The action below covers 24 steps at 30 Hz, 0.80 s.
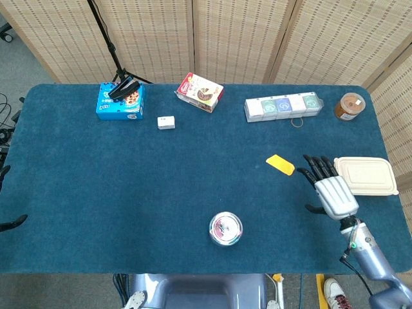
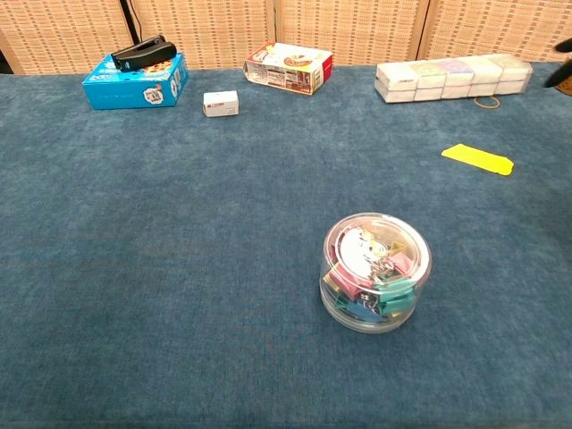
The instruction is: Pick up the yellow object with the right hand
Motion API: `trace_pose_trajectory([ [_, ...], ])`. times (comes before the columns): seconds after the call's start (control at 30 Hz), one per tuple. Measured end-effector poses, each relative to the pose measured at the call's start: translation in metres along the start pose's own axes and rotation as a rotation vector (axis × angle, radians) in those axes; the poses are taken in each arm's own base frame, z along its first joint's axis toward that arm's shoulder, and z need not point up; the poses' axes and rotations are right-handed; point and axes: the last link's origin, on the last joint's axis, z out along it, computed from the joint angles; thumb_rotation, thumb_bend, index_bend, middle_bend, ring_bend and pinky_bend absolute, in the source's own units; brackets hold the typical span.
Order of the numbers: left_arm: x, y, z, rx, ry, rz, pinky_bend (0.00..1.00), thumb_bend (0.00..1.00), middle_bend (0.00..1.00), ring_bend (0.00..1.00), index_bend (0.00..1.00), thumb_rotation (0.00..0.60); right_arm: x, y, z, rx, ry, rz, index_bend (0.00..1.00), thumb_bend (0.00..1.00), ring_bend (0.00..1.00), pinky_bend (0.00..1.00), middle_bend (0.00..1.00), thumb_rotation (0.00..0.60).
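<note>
The yellow object [image 1: 280,165] is a small flat piece lying on the blue table [image 1: 96,180], right of centre; the chest view shows the yellow object [image 2: 478,159] at its right. My right hand [image 1: 329,190] hovers just right of it, fingers spread and pointing away from me, holding nothing. Its dark fingertips [image 2: 562,63] barely enter the chest view at the right edge. Of my left hand [image 1: 8,219] only dark fingertips show at the far left edge of the head view, empty.
A beige lidded container [image 1: 365,175] lies right beside my right hand. A clear tub of binder clips [image 1: 226,229] sits near the front. Along the back stand a blue box with a stapler [image 1: 120,101], a small white box [image 1: 166,122], a snack box [image 1: 200,91], a row of packs [image 1: 283,107] and a brown jar [image 1: 349,106].
</note>
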Motion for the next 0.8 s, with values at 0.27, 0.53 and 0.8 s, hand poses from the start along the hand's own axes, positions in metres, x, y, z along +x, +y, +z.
trace_pose_trajectory([
  [0.27, -0.003, -0.001, 0.004, 0.024, -0.014, 0.005, 0.0, 0.0, 0.0, 0.0, 0.0, 0.6, -0.012, -0.005, 0.056, 0.038, -0.053, -0.006, 0.19, 0.0, 0.0, 0.0, 0.0, 0.6],
  [0.53, -0.006, 0.002, 0.006, 0.026, -0.025, 0.019, 0.0, 0.0, 0.0, 0.0, 0.0, 0.6, -0.026, -0.009, 0.089, 0.046, -0.085, -0.01, 0.19, 0.0, 0.0, 0.0, 0.0, 0.6],
  [0.8, -0.007, 0.003, 0.007, 0.036, -0.019, 0.032, 0.0, 0.0, 0.0, 0.0, 0.0, 0.6, -0.043, -0.016, 0.112, 0.046, -0.142, -0.033, 0.2, 0.0, 0.0, 0.0, 0.0, 0.6],
])
